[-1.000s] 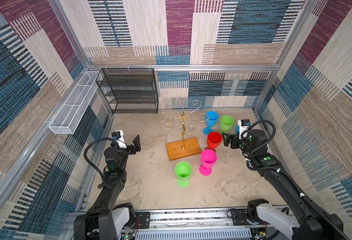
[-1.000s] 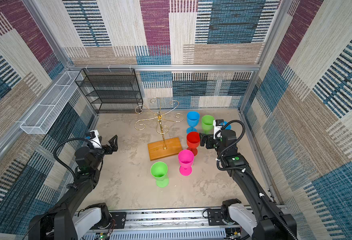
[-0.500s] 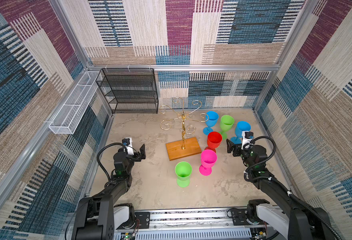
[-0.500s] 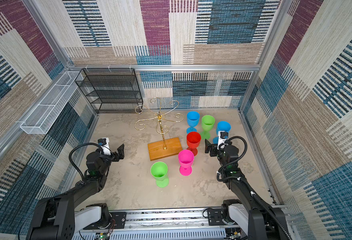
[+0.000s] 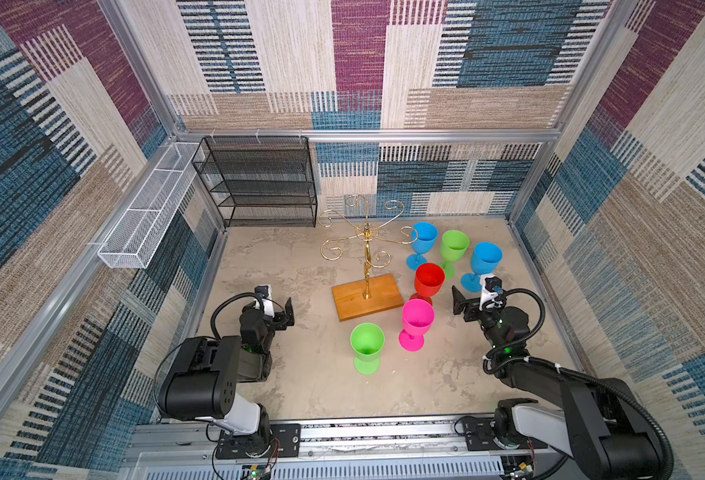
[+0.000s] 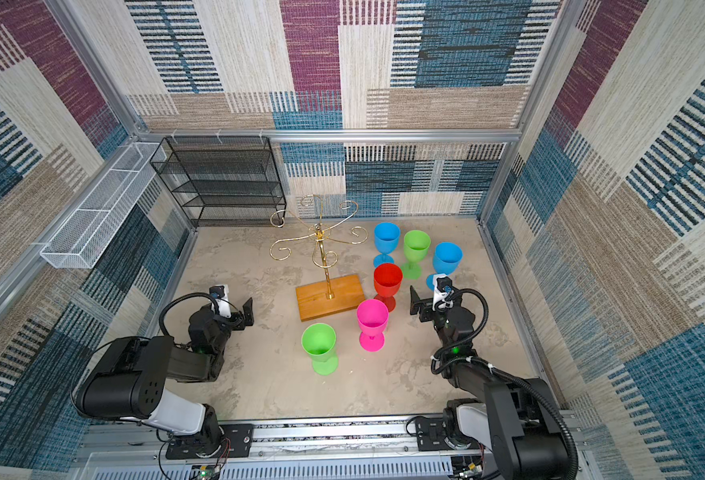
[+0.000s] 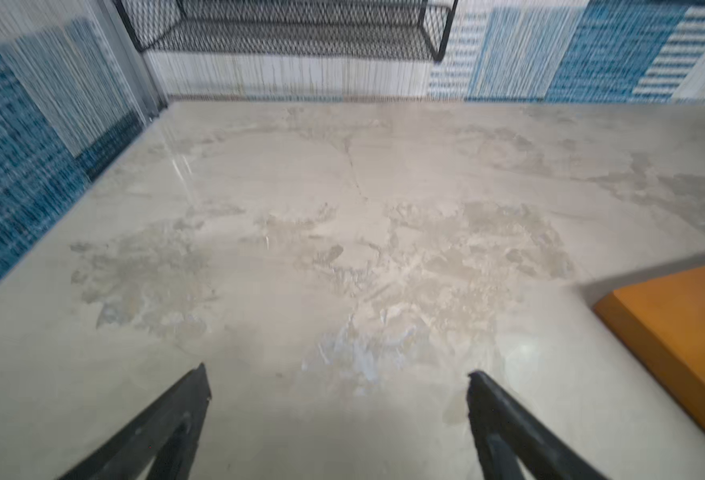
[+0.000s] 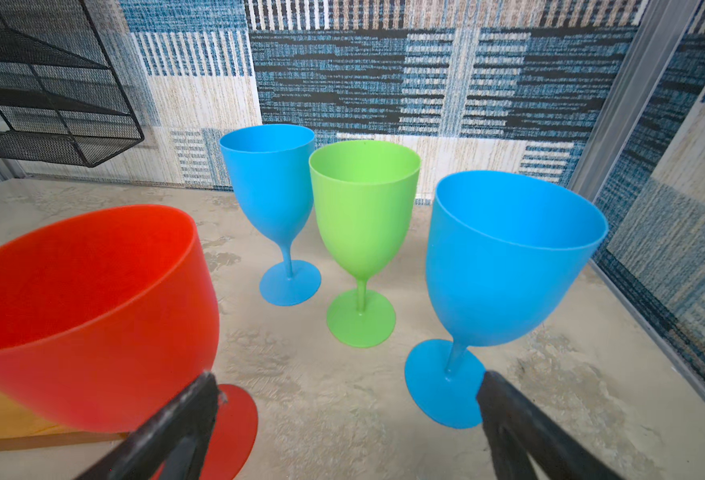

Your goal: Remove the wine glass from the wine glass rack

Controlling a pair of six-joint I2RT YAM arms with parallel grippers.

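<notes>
Both arms have drawn back toward the near edge of the counter; the left hand and right hand are released, empty.
Nearest stand a green glass and a pink glass. Beyond, between the hands, one wine glass rack sits mid-counter, post upright, the base's long side running across. The right hand faces a red glass and a blue glass; farther back stand a second green glass and a second blue glass. Six glasses, all upright.

Black left parallel gripper and black right parallel gripper: both drawn back toward 6 o'clock, arms folded lower, uncovering blue plastic wine glass at right gripper's 12 o'clock.
</notes>
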